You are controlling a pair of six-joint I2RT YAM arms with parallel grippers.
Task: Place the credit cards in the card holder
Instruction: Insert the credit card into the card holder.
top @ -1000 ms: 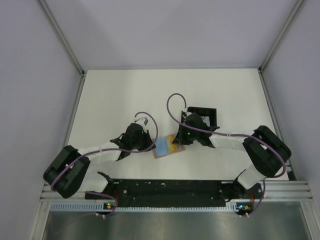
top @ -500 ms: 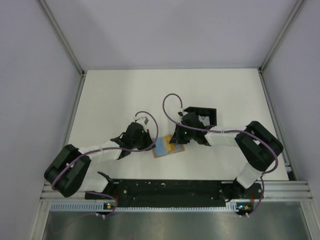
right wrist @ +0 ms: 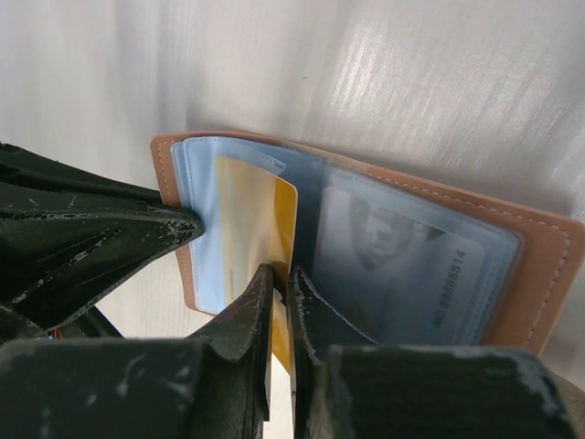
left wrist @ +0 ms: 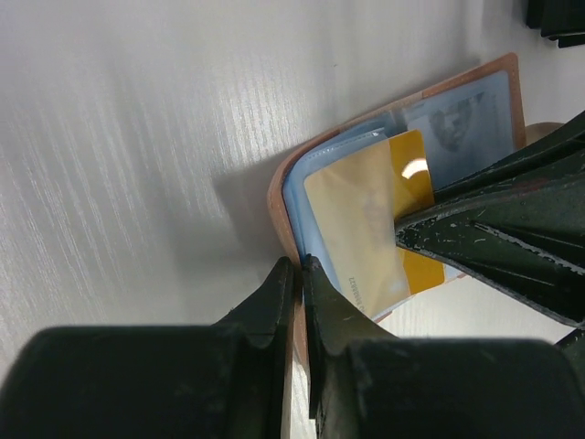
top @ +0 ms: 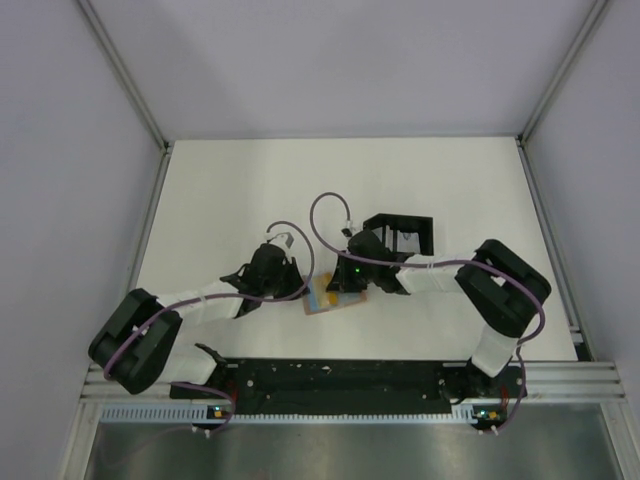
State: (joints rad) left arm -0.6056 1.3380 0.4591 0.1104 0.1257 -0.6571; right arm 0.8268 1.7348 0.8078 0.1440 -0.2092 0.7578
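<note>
From above, your left gripper [top: 303, 291] and right gripper [top: 338, 288] stood close together over the card holder [top: 322, 303], which lay open on the white table [top: 220, 190], near and left of the black tray [top: 400, 234]; the jaws themselves were too hidden from there to read. In the left wrist view, your left fingers were pressed together on the near edge of the tan card holder [left wrist: 277, 187], pinning it down, while the yellow-orange card [left wrist: 361, 229] lay partly inside the pale blue inner sleeve with its bright end sticking out toward the right gripper [left wrist: 402, 234]. A pale blue card [left wrist: 462, 114] with a printed face seemed to be seated under the clear pocket on the other leaf. In the right wrist view, your right fingers were clamped on the exposed end of the yellow-orange card [right wrist: 247, 219], and the left gripper [right wrist: 194, 221] touched the sleeve's edge just beside it; the card holder's [right wrist: 548, 265] tan border framed both leaves. I judged you were midway through the insertion. To finish it well, you needed to keep the left pinch steady so the holder could not slide, hold the card flat and square to the pocket mouth, push gently along the sleeve, and let go only once the card sat deep enough not to spring out.
</note>
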